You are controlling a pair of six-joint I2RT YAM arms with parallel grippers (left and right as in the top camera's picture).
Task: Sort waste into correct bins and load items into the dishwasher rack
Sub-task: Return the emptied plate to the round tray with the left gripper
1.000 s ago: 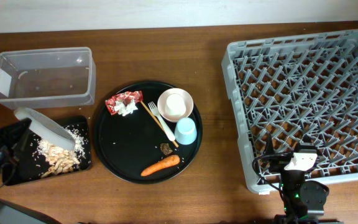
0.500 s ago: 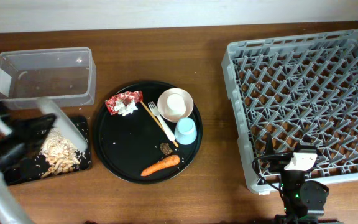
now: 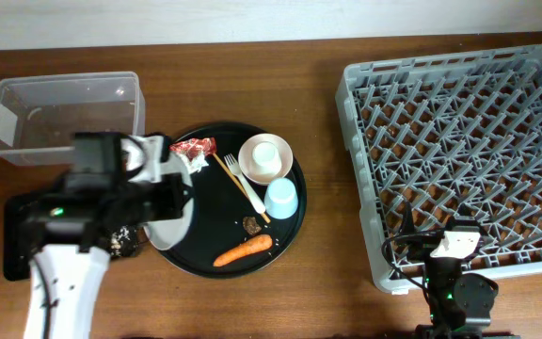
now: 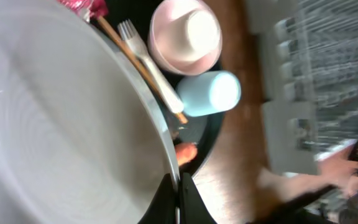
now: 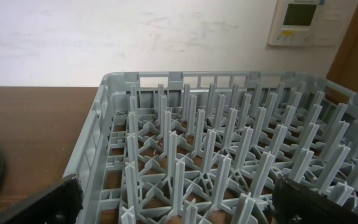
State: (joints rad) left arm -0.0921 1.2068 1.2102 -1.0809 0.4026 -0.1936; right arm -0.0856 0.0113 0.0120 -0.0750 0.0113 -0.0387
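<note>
Nearest the front edge of the tabletop, the right claw sits low at the near corner of the dishwasher rack. Its two fingers are spread wide apart with nothing between them, and the rack's grey pegs stand just ahead of it.

To the left, the left claw is clenched tight on the rim of the pale grey plate. It holds the plate tilted over the left part of the round black tray. From the wrist view the plate looks clean and fills the left part of the picture.

Under the arm lies the flat black bin. Most of it is covered by the arm, with a few pale crumbs showing at its right end.

On the round tray:
- The carrot lies closest to the front.
- The small brown lump sits just behind the carrot.
- The light blue cup stands upside down beyond the lump.
- The white fork slants just left of the blue cup, and the two look to be touching.
- The pinkish bowl sits behind the fork, with the white cup inside it.
- The red-and-white wrapper is at the tray's far left, partly hidden by the plate.

Farther back on the left stands the clear tub, apart from the tray. I cannot tell whether anything lies in it.
</note>
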